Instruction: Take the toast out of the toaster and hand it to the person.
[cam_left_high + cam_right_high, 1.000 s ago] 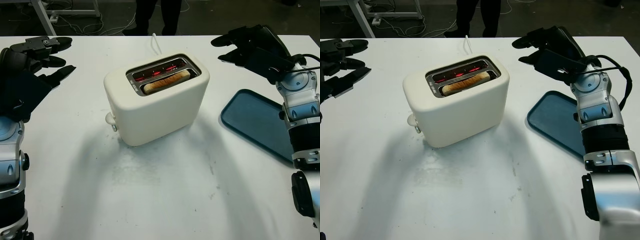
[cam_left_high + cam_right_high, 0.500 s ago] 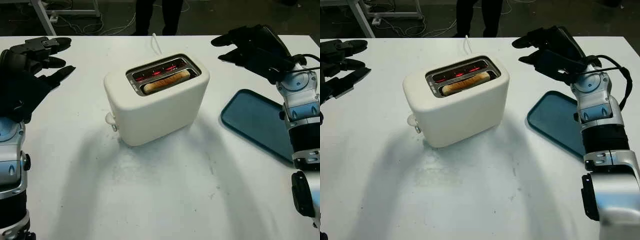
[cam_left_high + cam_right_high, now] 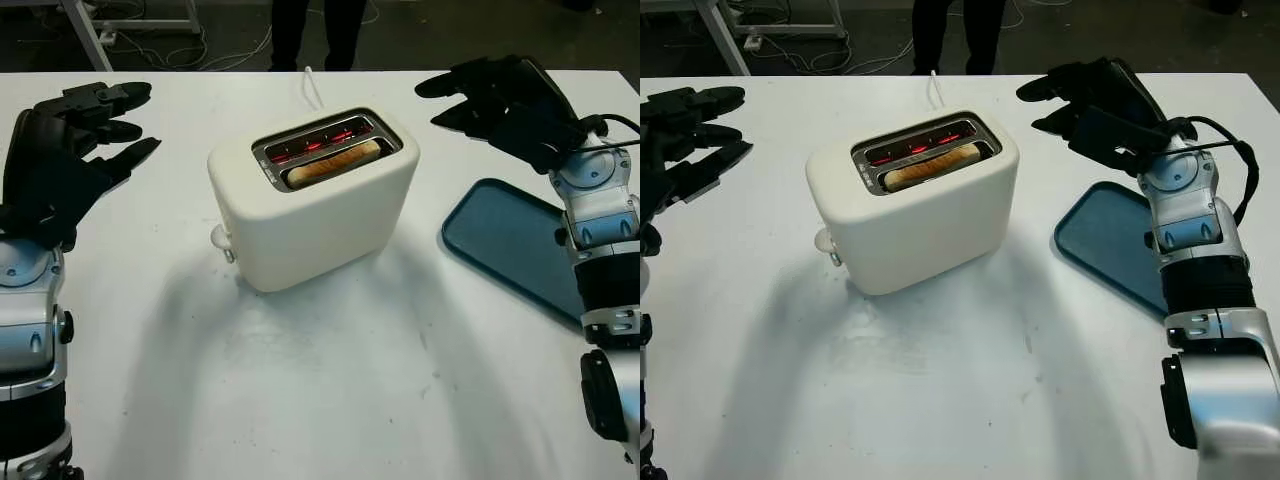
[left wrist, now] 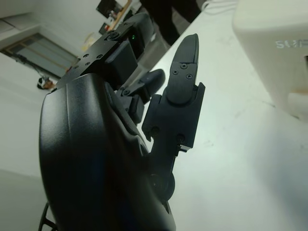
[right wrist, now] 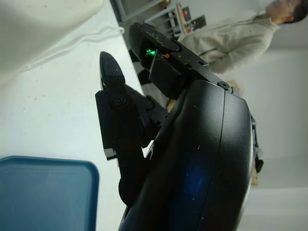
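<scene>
Left hand (image 3: 70,150) released, empty, above table's (image 3: 330,400) left edge. Toaster (image 3: 315,200) mid-table, elements glowing red. Toast (image 3: 335,162) upright in nearer slot, top crust exposed. Judged light, stiff, crumbly, hot: pinch crust gently. Right hand (image 3: 500,95) released, above far right edge; blue tray (image 3: 510,245) near.

Toast (image 3: 335,162) mostly hidden in toaster (image 3: 315,205) slot

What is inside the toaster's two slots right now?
The toaster has a slice of toast standing in its nearer slot, top edge showing. The farther slot shows glowing red elements. The toast's lower part is hidden by the toaster's body.
</scene>
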